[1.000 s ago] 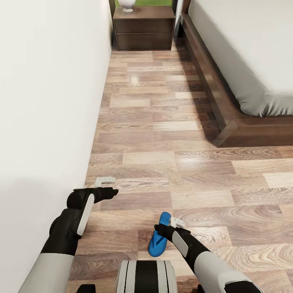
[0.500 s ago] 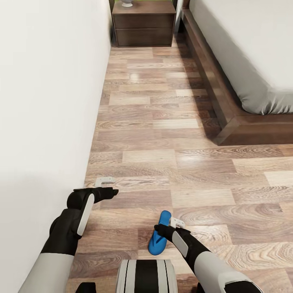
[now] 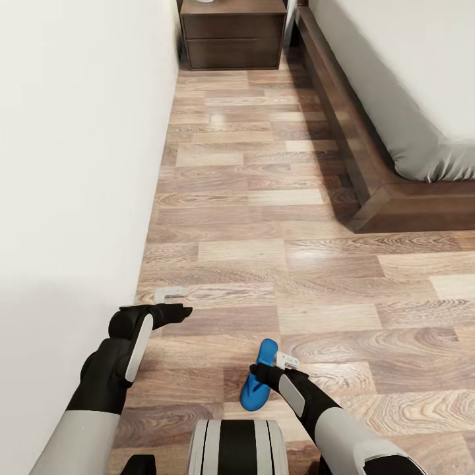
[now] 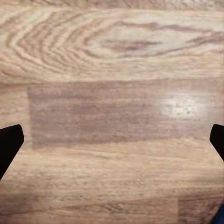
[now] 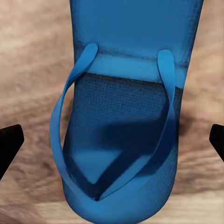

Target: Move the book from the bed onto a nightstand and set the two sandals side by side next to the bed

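Observation:
One blue flip-flop sandal lies on the wood floor just in front of my base. My right gripper hovers over it, open. In the right wrist view the sandal sits strap-up between the black fingertips, which stand wide apart and clear of it. My left gripper is open over bare floor near the wall, with nothing between its fingers. The bed, white mattress on a dark frame, runs along the right. The nightstand stands at the far end of the aisle. The book is out of view.
A white wall closes off the left side, close to my left arm. The plank floor forms an aisle between wall and bed frame. The bed's foot corner juts toward the aisle.
The whole view has shifted: nightstand and bed sit slightly higher in the picture, so the camera moved. Both arms keep their places in it; the sandal sits slightly higher too.

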